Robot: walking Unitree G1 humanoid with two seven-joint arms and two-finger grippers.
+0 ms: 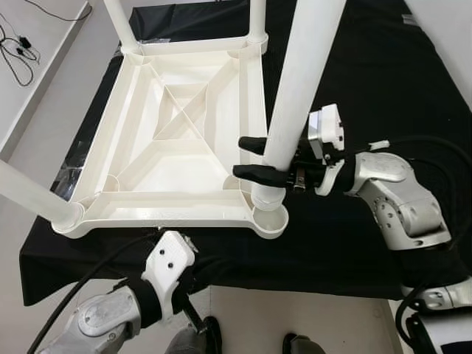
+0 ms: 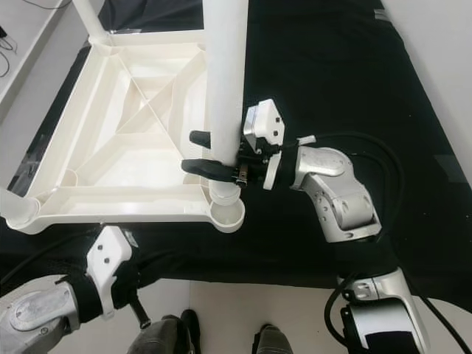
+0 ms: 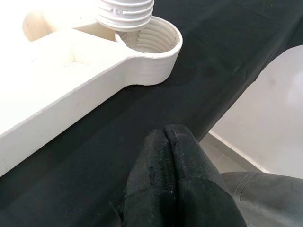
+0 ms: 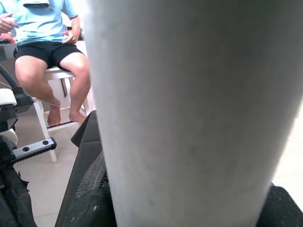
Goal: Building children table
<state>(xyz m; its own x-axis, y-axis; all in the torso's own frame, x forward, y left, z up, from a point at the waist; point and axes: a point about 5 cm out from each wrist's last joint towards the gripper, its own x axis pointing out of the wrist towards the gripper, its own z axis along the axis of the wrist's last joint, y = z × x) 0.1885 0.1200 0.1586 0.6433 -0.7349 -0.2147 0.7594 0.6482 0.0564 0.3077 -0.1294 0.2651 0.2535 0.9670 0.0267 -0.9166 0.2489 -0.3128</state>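
I see a big surface [image 1: 354, 88] with a black cloth on it, and the white table top [image 1: 184, 133] lies upside down on the cloth, close to the near edge. Three white legs already stand up from its corners: two at the far corners [image 1: 122, 26] and one at the near left corner [image 1: 33, 195]. The fourth leg [image 1: 302, 81] stands over the near right corner, its ribbed end [image 3: 125, 14] just beside the round ribbed socket [image 3: 156, 40]. My right pincer [image 1: 254, 157] reaches in from the right edge and pinches this leg low down, one black finger on each side. My left pincer [image 3: 177, 184] is pressed together and holds nothing, sitting at the near edge of the cloth. In the right wrist view a person [image 4: 45, 42] sits on a white stool.
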